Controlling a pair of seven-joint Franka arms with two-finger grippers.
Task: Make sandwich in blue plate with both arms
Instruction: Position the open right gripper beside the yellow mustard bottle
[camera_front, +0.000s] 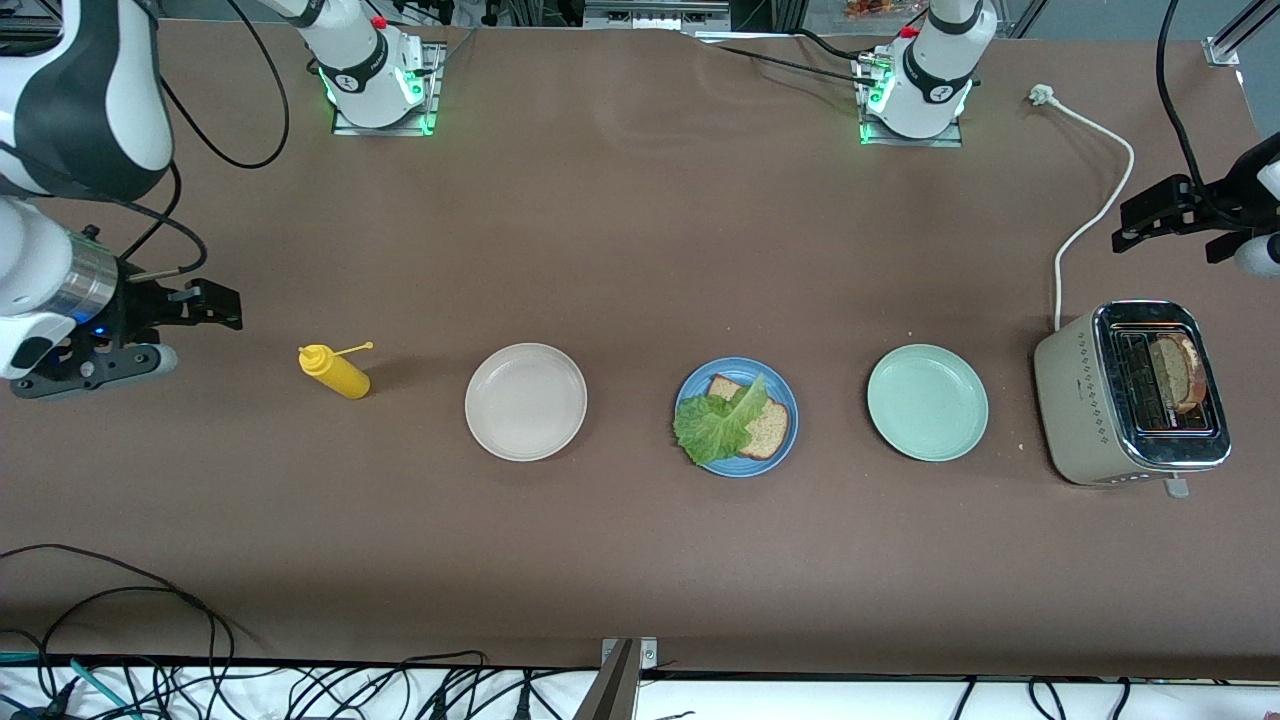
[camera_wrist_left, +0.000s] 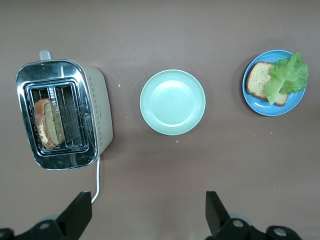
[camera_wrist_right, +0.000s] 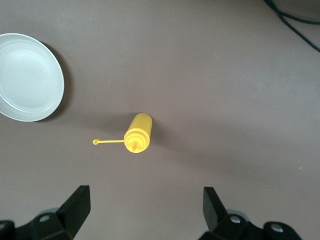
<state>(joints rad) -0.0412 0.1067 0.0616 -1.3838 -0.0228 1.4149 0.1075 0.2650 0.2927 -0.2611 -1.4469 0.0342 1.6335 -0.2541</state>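
Note:
The blue plate (camera_front: 745, 467) (camera_wrist_left: 265, 109) sits mid-table between two other plates. On it lies one slice of brown bread (camera_front: 770, 430) (camera_wrist_left: 256, 80), partly covered by a crinkled green lettuce leaf (camera_front: 718, 425) (camera_wrist_left: 287, 75). Another slice of bread (camera_front: 1178, 372) (camera_wrist_left: 46, 122) stands in a slot of the toaster (camera_front: 1085, 400) (camera_wrist_left: 97, 115). My left gripper (camera_front: 1135, 225) (camera_wrist_left: 148, 210) hangs open and empty over the table by the toaster, at the left arm's end. My right gripper (camera_front: 225, 305) (camera_wrist_right: 145, 205) is open and empty over the table's right-arm end, near the yellow bottle.
A yellow squeeze bottle (camera_front: 338, 373) (camera_wrist_right: 138, 132) stands beside a beige plate (camera_front: 526, 402) (camera_wrist_right: 27, 75). A mint-green plate (camera_front: 927, 402) (camera_wrist_left: 172, 102) sits between the blue plate and the toaster. The toaster's white cord (camera_front: 1095, 215) runs toward the arm bases. Black cables (camera_front: 120, 610) trail along the front edge.

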